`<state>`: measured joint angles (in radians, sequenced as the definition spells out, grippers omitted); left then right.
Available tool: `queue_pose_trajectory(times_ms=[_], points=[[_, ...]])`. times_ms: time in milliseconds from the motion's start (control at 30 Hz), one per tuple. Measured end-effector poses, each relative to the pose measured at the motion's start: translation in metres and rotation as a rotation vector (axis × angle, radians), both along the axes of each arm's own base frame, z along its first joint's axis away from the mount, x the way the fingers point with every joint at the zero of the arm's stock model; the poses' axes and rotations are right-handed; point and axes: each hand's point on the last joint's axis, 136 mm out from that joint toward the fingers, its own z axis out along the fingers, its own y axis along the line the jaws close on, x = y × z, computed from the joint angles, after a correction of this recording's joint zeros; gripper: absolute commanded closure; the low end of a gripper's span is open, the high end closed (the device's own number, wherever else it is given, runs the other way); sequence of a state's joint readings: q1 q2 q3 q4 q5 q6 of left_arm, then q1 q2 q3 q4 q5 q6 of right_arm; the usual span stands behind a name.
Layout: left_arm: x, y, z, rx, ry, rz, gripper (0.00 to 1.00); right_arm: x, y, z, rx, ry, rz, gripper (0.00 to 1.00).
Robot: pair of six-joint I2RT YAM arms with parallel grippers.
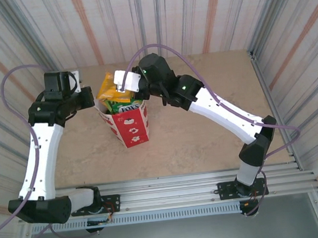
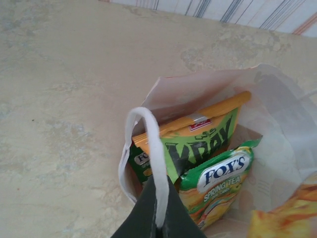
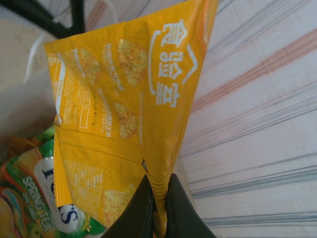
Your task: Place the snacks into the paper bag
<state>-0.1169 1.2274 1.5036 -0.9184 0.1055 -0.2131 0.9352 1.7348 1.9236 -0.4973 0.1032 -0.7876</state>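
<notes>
Over the beige table, left pincer clamps the paper bag handle; right pincer clamps a yellow snack.

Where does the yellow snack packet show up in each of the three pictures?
Top external: the yellow packet is at the mouth of the paper bag, upper middle.
Left wrist: bottom right corner.
Right wrist: centre, pinched in the right gripper.
Shared landmark: the green Fox's packet in the bag, next to it.
</notes>
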Motion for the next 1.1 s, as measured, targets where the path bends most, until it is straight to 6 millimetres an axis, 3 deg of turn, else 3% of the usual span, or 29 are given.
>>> queue_pose_trajectory(times_ms=[267, 433, 533, 733, 900, 1000, 1100], points=[[-0.001, -0.007, 0.007, -0.024, -0.013, -0.037, 1.00, -0.004, -0.001, -0.026, -0.168, -0.043, 0.062, 0.90], [-0.001, -0.010, 0.008, -0.034, -0.012, -0.047, 1.00, -0.003, 0.001, -0.031, -0.217, -0.053, 0.082, 0.54], [-0.001, -0.010, 0.009, -0.036, -0.013, -0.050, 1.00, -0.003, 0.003, -0.030, -0.223, -0.042, 0.087, 0.48], [-0.002, -0.011, 0.010, -0.038, -0.012, -0.053, 1.00, -0.011, 0.005, -0.015, -0.152, 0.007, 0.083, 0.44], [-0.003, -0.012, 0.010, -0.042, -0.011, -0.059, 1.00, -0.010, -0.005, 0.005, 0.009, 0.136, 0.006, 0.42], [-0.003, -0.013, 0.010, -0.045, -0.011, -0.062, 1.00, -0.002, -0.029, 0.025, 0.178, 0.272, -0.095, 0.45], [-0.003, -0.014, 0.010, -0.048, -0.011, -0.068, 1.00, 0.015, -0.064, 0.047, 0.398, 0.439, -0.216, 0.46]])
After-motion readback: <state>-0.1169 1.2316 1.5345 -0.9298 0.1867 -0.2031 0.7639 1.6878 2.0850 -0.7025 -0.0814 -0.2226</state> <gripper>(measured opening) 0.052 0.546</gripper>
